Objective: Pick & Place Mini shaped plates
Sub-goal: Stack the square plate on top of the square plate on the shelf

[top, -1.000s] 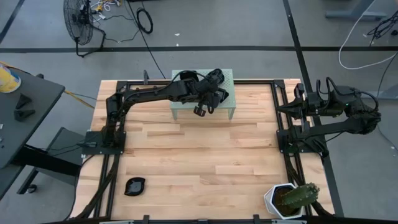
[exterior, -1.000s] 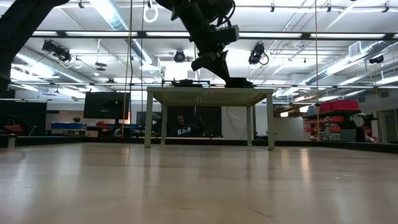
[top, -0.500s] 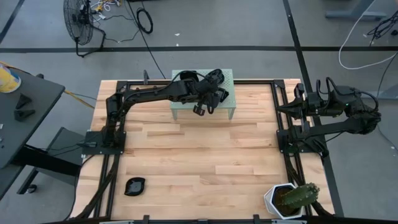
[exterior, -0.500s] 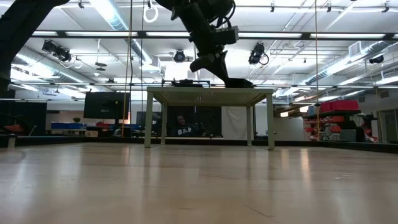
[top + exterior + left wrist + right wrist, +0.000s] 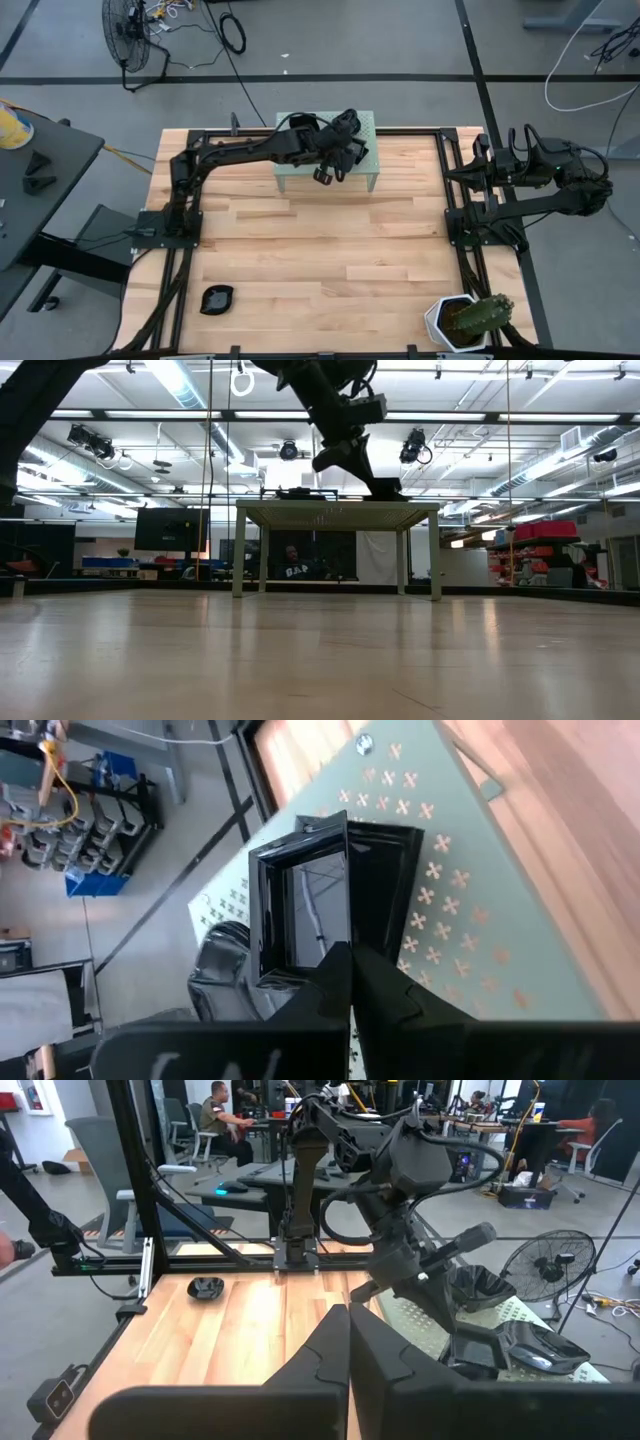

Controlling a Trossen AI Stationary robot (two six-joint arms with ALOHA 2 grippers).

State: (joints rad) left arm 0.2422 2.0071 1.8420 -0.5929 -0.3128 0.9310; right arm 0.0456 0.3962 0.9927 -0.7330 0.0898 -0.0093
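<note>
At the near left corner of the counter (image 5: pixel 300 250), one mini shaped plate (image 5: pixel 216 299) lies by itself, well apart from everything else. Further right, at the far edge, stands the pale green stand (image 5: pixel 365 128), and on its perforated top sit more black plates: a square plate (image 5: pixel 300 900) and rounder ones beside it. The left gripper (image 5: pixel 322 176) is over that stand with its jaws closed tight on the raised rim of the square plate, as the left wrist view shows. My judgement is that this thin, glossy rim is a poor purchase; a tilt or a quick swing could let the dish slip and drop onto its neighbours or off the stand. It might also drag an adjoining plate along. At the right side, the right gripper (image 5: pixel 480 170) waits folded back over its base, jaws shut and holding nothing; the cactus pot (image 5: pixel 465 320) sits at the near right corner.

Against the earlier frames, the left wrist has shifted slightly and its jaws have finished closing; nothing else has moved.
</note>
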